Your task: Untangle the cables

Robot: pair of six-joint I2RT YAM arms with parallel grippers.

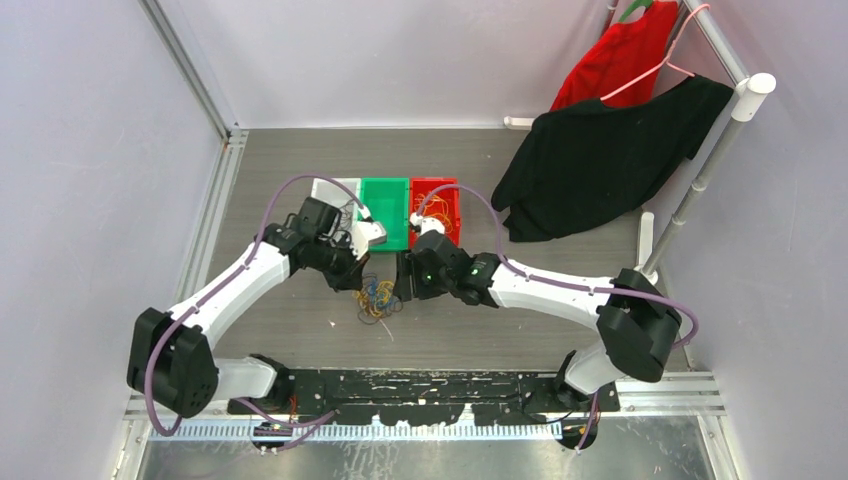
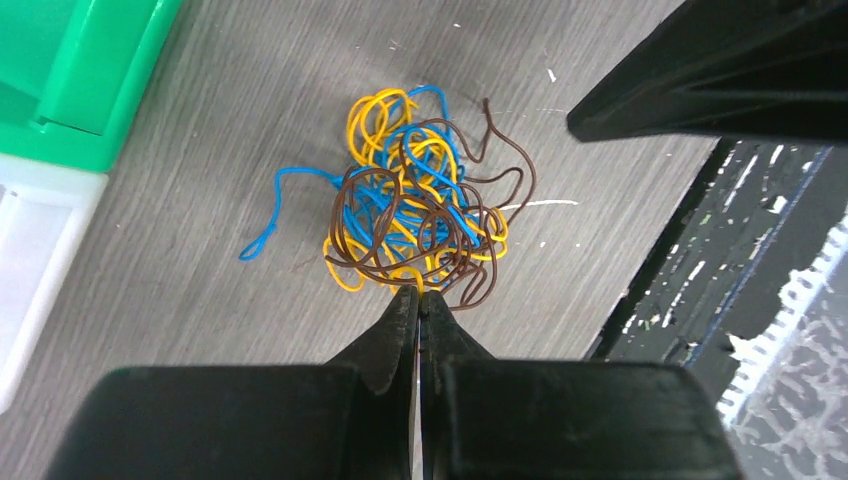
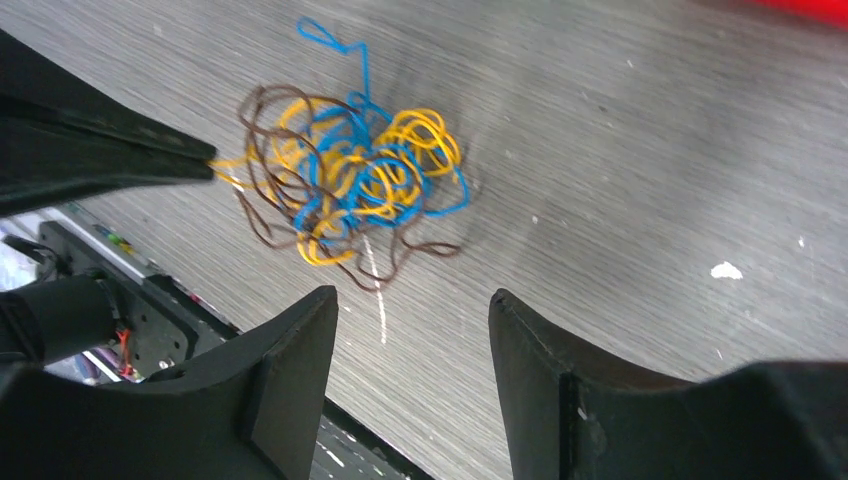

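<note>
**Tangle on worktop, one pincer shut at its edge**

A grey, wood-grained worktop (image 1: 300,170) is seen from above. At its far right corner a black shirt (image 1: 600,160) is hung from a rail on a pink hanger, with a red cloth (image 1: 620,55) hung on a hanger behind it. Both arms are bent inward toward the middle: the left arm (image 1: 240,280) from the left, the right arm (image 1: 540,285) from the right. Three bins are set side by side beyond them: white (image 1: 330,190), green (image 1: 385,205) and red (image 1: 437,195).

The right pincer (image 3: 412,297) is held above the worktop just beside the tangle, its jaws apart and nothing between them. The left pincer (image 2: 418,300) is closed, its tips pressed together at the edge of the tangle; whether a strand is pinched cannot be told.

The cables (image 2: 415,210) are bunched in one knot of orange-yellow, blue and brown strands, lying on the worktop between the two pincers, near the bins. One blue end is trailed out to the side.
</note>
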